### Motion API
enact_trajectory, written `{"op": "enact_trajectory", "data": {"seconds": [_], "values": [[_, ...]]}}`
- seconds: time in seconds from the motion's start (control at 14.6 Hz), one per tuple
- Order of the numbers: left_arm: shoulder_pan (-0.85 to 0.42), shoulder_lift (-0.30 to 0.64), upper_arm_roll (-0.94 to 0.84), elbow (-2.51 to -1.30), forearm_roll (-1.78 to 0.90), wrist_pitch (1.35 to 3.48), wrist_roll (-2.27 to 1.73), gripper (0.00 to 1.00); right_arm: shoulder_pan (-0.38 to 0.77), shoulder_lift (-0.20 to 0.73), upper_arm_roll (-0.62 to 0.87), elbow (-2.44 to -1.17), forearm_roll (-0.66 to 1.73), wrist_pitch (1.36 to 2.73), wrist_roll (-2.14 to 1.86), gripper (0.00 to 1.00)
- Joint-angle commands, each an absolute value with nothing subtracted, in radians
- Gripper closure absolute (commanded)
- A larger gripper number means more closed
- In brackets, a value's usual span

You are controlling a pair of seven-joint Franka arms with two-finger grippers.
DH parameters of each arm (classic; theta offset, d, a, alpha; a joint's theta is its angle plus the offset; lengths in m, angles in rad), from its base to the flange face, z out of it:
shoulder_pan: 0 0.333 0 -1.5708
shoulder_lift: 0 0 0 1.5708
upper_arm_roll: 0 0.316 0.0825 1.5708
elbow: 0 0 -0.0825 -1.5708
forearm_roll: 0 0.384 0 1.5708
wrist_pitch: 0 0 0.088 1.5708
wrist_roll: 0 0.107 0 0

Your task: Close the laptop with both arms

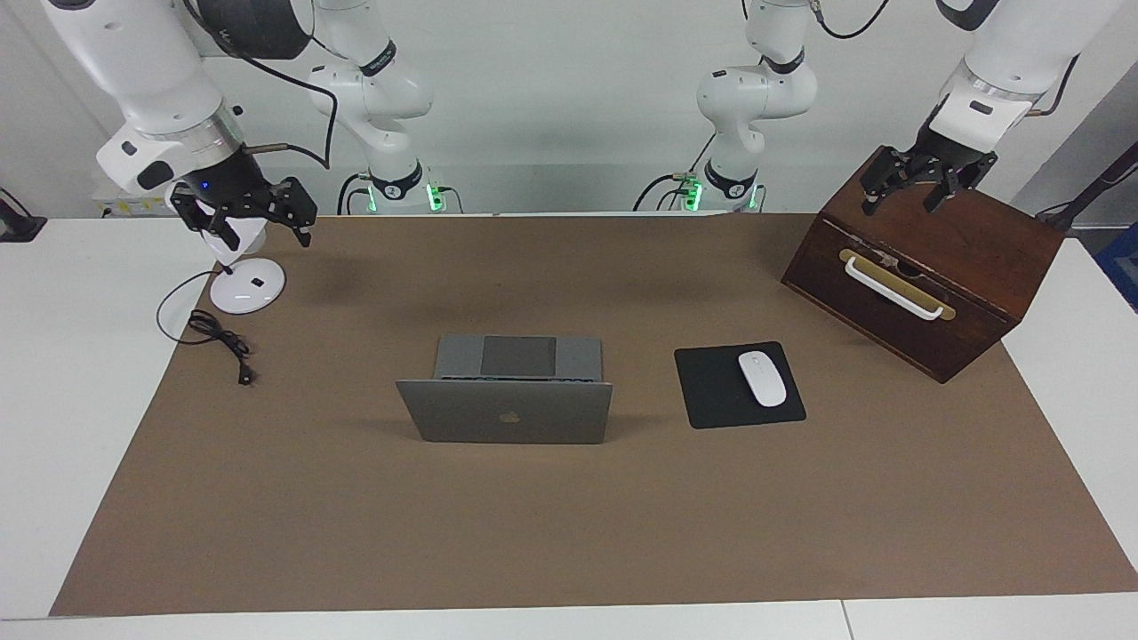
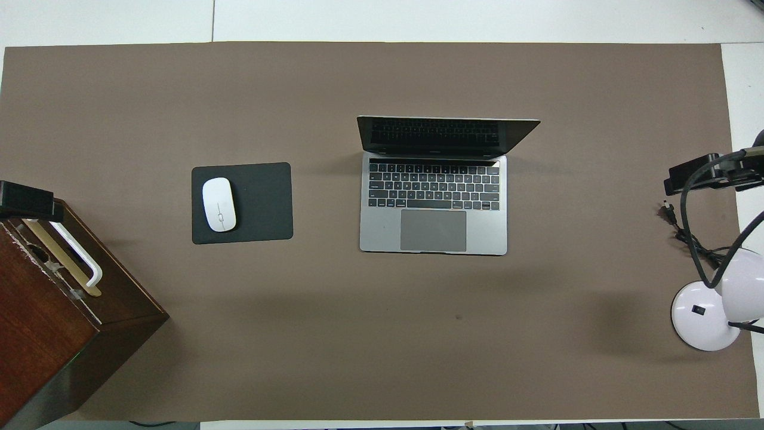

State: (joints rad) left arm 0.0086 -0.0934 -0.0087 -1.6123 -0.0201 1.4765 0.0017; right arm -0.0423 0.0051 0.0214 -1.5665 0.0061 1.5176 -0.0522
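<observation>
Laptop (image 1: 507,400) open mid-table, well apart from both raised claws

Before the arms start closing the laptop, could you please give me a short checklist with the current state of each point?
1. Laptop lid open and upright, ready to fold: ok.
2. Nothing lying on the keyboard: ok.
3. Mouse on its pad, beside the laptop and apart from it: ok.
4. Left gripper over the wooden box, not yet at the laptop: not ok.
5. Right gripper over the lamp base, not yet at the laptop: not ok.
6. Both sets of jaws open: ok.
</observation>
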Motion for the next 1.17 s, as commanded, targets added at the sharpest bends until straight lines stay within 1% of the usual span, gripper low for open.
{"op": "enact_trajectory", "data": {"seconds": [0.0, 0.41, 0.76, 0.82, 1.03, 1.1], "values": [[0.018, -0.078, -0.015, -1.589, -0.015, 1.477, -0.008, 0.00, -0.048, 0.003, 0.026, -1.555, 0.021, 1.503, -0.074, 0.00], [0.015, -0.080, -0.015, -1.591, -0.005, 1.473, 0.006, 0.00, -0.048, 0.006, 0.026, -1.554, 0.025, 1.525, -0.071, 0.00], [0.006, -0.080, -0.017, -1.589, -0.005, 1.480, -0.003, 0.00, -0.054, 0.005, 0.025, -1.572, 0.109, 1.566, -0.078, 0.00], [0.008, -0.080, -0.018, -1.589, -0.005, 1.480, -0.002, 0.00, -0.054, 0.005, 0.023, -1.572, 0.117, 1.566, -0.080, 0.08], [0.012, -0.080, -0.018, -1.591, -0.012, 1.482, -0.005, 0.00, -0.054, 0.008, 0.026, -1.569, 0.118, 1.566, -0.075, 0.76], [0.015, -0.080, -0.020, -1.591, -0.012, 1.483, -0.003, 0.00, -0.052, 0.009, 0.028, -1.566, 0.118, 1.569, -0.074, 0.93]]}}
